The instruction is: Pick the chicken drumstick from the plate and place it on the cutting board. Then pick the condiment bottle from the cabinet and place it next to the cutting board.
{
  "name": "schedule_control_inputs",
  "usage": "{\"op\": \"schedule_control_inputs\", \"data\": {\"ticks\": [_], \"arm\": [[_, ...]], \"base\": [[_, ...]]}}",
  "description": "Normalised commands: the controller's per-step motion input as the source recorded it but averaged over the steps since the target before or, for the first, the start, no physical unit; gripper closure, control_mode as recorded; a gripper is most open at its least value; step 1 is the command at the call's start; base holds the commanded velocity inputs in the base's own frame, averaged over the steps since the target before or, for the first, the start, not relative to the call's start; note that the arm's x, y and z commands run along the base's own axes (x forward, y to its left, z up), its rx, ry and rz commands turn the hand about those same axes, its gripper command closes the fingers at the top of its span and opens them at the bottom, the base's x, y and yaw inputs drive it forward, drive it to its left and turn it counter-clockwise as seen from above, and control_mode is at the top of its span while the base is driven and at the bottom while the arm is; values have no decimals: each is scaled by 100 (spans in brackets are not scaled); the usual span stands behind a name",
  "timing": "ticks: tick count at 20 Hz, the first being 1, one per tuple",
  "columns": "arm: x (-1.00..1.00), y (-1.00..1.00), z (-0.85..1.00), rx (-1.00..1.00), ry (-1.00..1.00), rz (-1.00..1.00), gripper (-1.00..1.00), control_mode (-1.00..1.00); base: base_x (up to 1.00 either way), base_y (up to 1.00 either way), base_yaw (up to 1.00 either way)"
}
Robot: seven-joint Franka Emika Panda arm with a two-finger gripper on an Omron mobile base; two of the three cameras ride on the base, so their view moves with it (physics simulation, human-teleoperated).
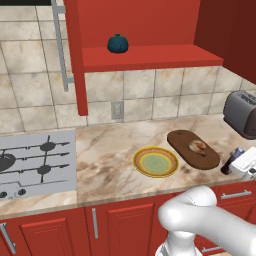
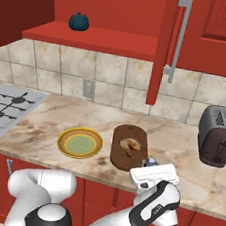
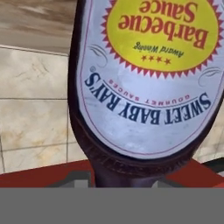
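Condiment bottle (image 3: 144, 87) clamped in hand (image 1: 239, 164), label upside down in hand view, low over worktop (image 1: 110, 145) just right of cutting board (image 1: 186, 145). Chicken drumstick (image 1: 197, 146) on board. Plate (image 1: 155, 162) left of board.

Dark brown-purple condiment bottle (image 3: 144, 87) w/ grey-white label, yellow sunburst w/ red edge, red "Barbecue Sauce" lettering, dark blue brand text; yellow-orange rim, greenish centre on plate (image 1: 155, 162); dark brown cutting board (image 1: 193, 149); golden-brown chicken drumstick (image 1: 197, 146); beige-brown marbled bench (image 1: 110, 150); red cabinet (image 1: 145, 55); teal pumpkin-shaped object (image 1: 118, 44).
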Motion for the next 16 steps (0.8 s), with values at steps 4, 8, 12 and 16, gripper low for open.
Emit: {"op": "schedule_control_inputs", "data": {"ticks": [4,8,12,16], "arm": [[-3,24,-26,-11,-1,0,100,-100],[0,22,-21,-9,0,-2,100,-100],[0,8,-17,-5,0,-2,100,-100],[3,1,-16,-2,0,-2,100,-100]], "base": [[0,0,0],[0,0,0],[0,0,0],[0,0,0]]}}
